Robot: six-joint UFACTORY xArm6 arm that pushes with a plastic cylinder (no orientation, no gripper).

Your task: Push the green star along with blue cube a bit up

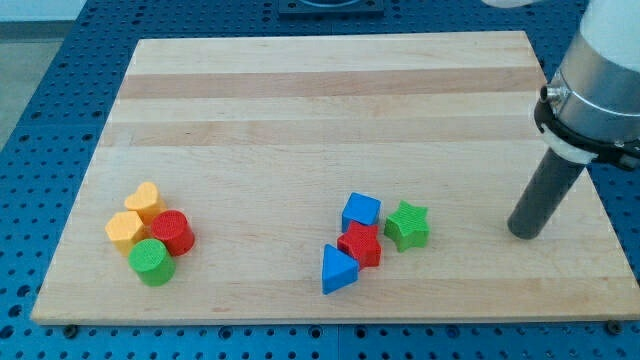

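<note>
while my tip (523, 233) rests right | green star (408, 225) well left | blue cube (361, 211) seemingly beside

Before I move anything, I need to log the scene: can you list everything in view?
yellow heart: one, yellow, lower left cluster, top
yellow block: one, yellow, left of the cluster
red cylinder: one, red, right of the cluster
green cylinder: one, green, cluster bottom
blue cube: one, blue, lower centre-right
red star: one, red, below the blue cube
blue triangle: one, blue, lowest there
green star: one, green, right of the red star
wooden board: one, pale wood
my tip: one, dark, right of the green star, apart
</note>
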